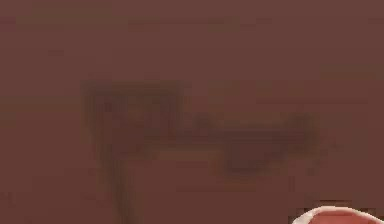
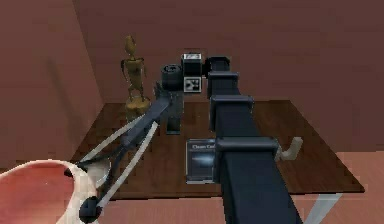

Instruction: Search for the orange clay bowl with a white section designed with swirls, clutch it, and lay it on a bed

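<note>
An orange bowl [image 2: 35, 192] with a reddish-pink inside hangs at the arm side view's bottom left, off the near corner of a dark wooden table [image 2: 270, 125]. Its lower part is cut by the picture's edge. My gripper [image 2: 95, 198] holds this bowl: the dark body sits left of the two white marked squares, and the thin fingers slant down to the bowl's rim. The dark arm bar [image 2: 245, 150] reaches out over the table. A sliver of the bowl's orange and white rim [image 1: 330, 213] shows at the forward view's bottom right.
On the table stand a golden statuette [image 2: 132, 72] at the far left, a small dark box [image 2: 203, 160] beside the arm, and a beige object [image 2: 293, 150] near the right edge. Reddish-brown walls close the corner behind the table, and a brown wall [image 1: 190, 60] stands very close ahead.
</note>
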